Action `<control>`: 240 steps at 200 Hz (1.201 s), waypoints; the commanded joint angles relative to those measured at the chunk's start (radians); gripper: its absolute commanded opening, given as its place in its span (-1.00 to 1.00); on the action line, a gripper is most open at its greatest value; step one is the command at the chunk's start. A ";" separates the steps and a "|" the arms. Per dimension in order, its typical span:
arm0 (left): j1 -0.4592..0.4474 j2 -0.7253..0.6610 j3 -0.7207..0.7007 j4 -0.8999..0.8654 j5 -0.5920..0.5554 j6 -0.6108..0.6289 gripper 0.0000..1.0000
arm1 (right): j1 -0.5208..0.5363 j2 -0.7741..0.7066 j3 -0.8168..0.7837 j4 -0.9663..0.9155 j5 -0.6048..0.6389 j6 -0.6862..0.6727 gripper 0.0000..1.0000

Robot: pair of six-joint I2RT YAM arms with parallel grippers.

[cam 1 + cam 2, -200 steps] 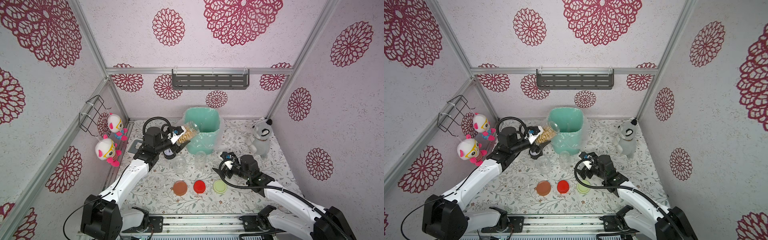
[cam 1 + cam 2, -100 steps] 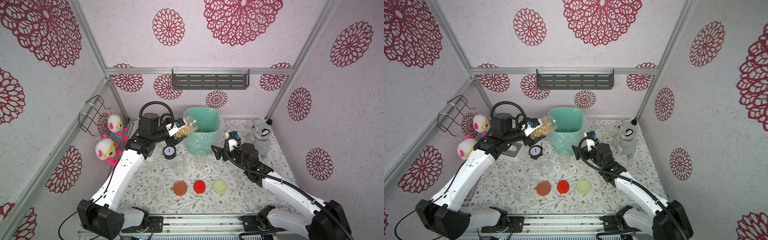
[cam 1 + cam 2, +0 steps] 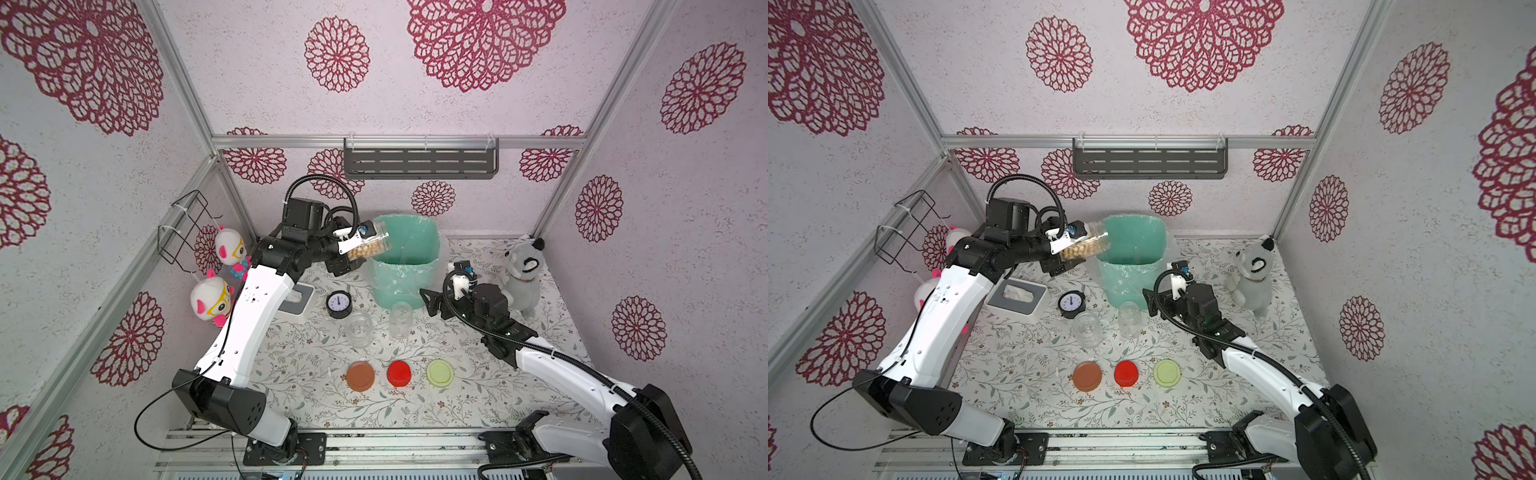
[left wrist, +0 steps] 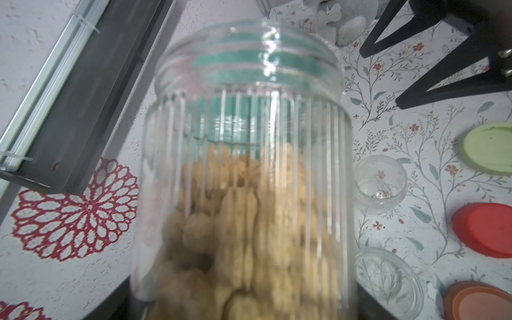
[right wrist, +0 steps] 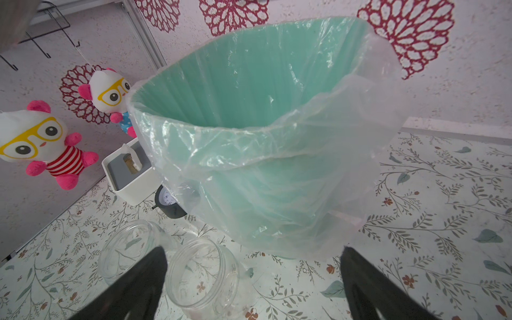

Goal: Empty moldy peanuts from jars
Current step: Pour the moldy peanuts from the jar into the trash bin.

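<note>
**A:** What has the left gripper [image 3: 357, 245] got?

**B:** It is clamped on a ribbed clear jar [image 3: 374, 244], with a finger on either side of the base end. The jar sticks out ahead of the gripper on a slant, raised well off the worktop [image 3: 311, 386].

**A:** And the peanuts [image 4: 243, 221]?

**B:** They are inside that jar, heaped in the half nearest the gripper. The threaded neck is the end farthest from the gripper. It looks clear, and the green of the bin [image 3: 405, 266] shows through it in the left wrist view.

**A:** Where is the bin from there?

**B:** Straight ahead of the gripper. In both top views the jar's open mouth hangs at the bin's rim, on the gripper's side of it.

**A:** The right gripper [image 3: 432, 303]?

**B:** Its fingers are spread wide and it holds nothing. It faces the lower wall of the bin from close by, and the plastic liner fills the gap ahead of its tips. I can't tell whether it touches.

**A:** Any other jars?

**B:** An empty jar [image 5: 202, 274] stands on the worktop just beside one finger [image 5: 144, 277] of the right gripper. A second empty jar [image 5: 127, 249] stands a little farther out on that side. Both are below the left gripper and well apart from it.

**A:** Lids?

**B:** A brown lid [image 3: 360, 375], a red lid [image 3: 399, 372] and a green lid [image 3: 439, 372] lie in a row on the worktop. They are back from the right gripper's tips, off to the side of its arm, and well apart from both grippers.
</note>
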 commanded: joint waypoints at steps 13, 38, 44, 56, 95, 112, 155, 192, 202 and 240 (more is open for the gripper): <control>-0.029 0.036 0.100 -0.032 -0.089 0.098 -1.00 | 0.004 -0.013 0.002 0.092 0.004 0.005 0.97; -0.042 0.079 0.168 -0.057 -0.108 0.114 -1.00 | 0.004 -0.021 -0.011 0.111 0.016 -0.007 0.98; -0.047 0.089 0.181 -0.062 -0.117 0.123 -1.00 | 0.004 -0.021 -0.012 0.113 0.017 -0.011 0.97; -0.057 0.107 0.202 -0.072 -0.134 0.153 -1.00 | 0.004 -0.023 -0.016 0.116 0.020 -0.019 0.97; -0.086 0.183 0.295 -0.121 -0.196 0.199 -1.00 | 0.004 -0.028 -0.029 0.132 0.023 -0.021 0.97; -0.101 0.209 0.314 -0.124 -0.237 0.225 -1.00 | 0.004 -0.028 -0.037 0.141 0.025 -0.024 0.97; -0.120 0.249 0.353 -0.124 -0.285 0.262 -1.00 | 0.004 -0.034 -0.051 0.161 0.029 -0.031 0.97; -0.134 0.263 0.354 -0.107 -0.309 0.280 -1.00 | 0.005 -0.035 -0.062 0.193 0.009 -0.031 0.97; -0.139 0.266 0.355 -0.103 -0.322 0.290 -1.00 | 0.004 -0.036 -0.066 0.208 -0.002 -0.030 0.97; -0.158 0.283 0.352 -0.095 -0.382 0.328 -1.00 | 0.005 -0.028 -0.078 0.266 -0.026 -0.030 0.97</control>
